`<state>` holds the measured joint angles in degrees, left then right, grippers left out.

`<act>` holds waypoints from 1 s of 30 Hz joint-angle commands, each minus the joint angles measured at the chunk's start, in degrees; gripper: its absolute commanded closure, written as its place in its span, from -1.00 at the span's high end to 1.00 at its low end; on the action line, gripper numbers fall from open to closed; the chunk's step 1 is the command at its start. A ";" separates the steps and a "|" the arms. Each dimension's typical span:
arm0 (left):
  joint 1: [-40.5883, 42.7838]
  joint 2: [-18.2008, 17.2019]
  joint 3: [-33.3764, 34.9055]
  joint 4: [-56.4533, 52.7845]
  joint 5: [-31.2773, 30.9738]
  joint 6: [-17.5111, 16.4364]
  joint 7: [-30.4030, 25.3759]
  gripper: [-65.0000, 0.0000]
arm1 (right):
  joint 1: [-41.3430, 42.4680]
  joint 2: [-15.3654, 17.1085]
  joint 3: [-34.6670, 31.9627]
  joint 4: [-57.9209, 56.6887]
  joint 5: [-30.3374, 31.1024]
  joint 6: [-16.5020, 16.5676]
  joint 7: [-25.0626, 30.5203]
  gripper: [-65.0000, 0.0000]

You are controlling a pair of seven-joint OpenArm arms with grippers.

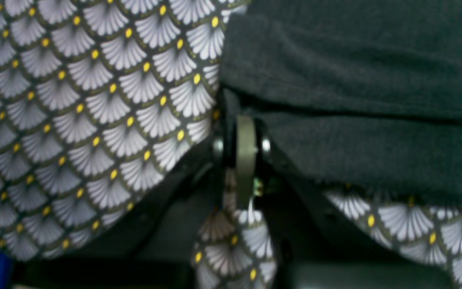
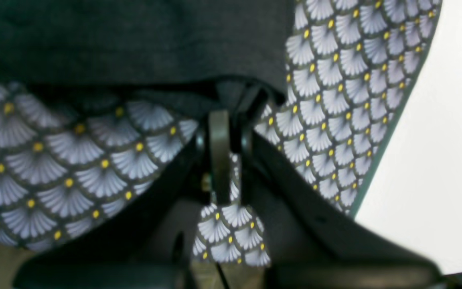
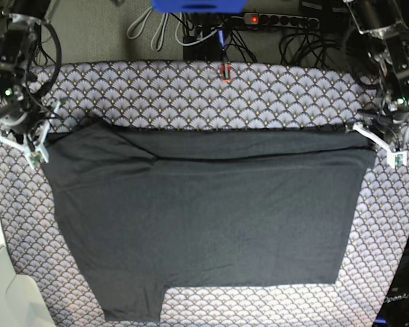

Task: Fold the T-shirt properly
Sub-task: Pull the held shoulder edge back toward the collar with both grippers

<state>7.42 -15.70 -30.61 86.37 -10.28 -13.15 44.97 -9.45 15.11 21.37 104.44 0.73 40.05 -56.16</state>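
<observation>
I have the T-shirt (image 3: 204, 225) pinched at both ends of its far edge: my left gripper (image 1: 241, 132) is clamped on the dark knit right at its fingertips, and my right gripper (image 2: 231, 120) is clamped the same way on the opposite corner. From above, the shirt lies spread across the patterned cloth (image 3: 211, 88), stretching between my two hands and away toward the near side of the table, with a band along my held edge already doubled over into a shallow fold. In both wrist views some patterned cloth shows between the jaws below the pinch, and I cannot tell whether I have caught a bit of it together with the shirt, so that is the first thing I would watch. To do this fold well, I judge I should keep both grips firm and level with each other, lift only enough to free the edge from the cloth beneath, and carry both hands toward the near hem at the same pace so the fold line stays straight. The knit is soft and will sag between my hands, so a little outward tension should keep the middle from bunching. If the patterned cloth rises with the shirt, I should stop and regrasp rather than drag it along.
</observation>
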 commanded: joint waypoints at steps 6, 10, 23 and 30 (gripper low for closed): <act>3.17 -0.78 -2.75 4.40 0.04 0.27 -0.97 -0.98 | -3.78 0.58 3.91 2.77 -0.34 -0.05 0.56 -1.00; 3.96 -0.69 -5.57 4.40 0.04 0.18 -0.88 -0.98 | -4.04 0.49 8.04 2.68 -0.34 -0.05 -0.06 -1.00; 11.17 -0.69 -5.92 13.90 0.04 0.18 3.07 -0.98 | -11.07 -1.71 9.98 2.94 -0.42 -0.05 0.64 -1.00; 13.81 -0.69 -5.92 14.16 0.13 0.18 3.07 -0.98 | -13.54 -1.80 9.98 7.16 -0.42 -0.05 0.64 -1.00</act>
<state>21.10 -15.40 -35.97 99.70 -10.70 -13.52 49.10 -22.74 12.38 30.85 110.54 0.80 40.25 -55.75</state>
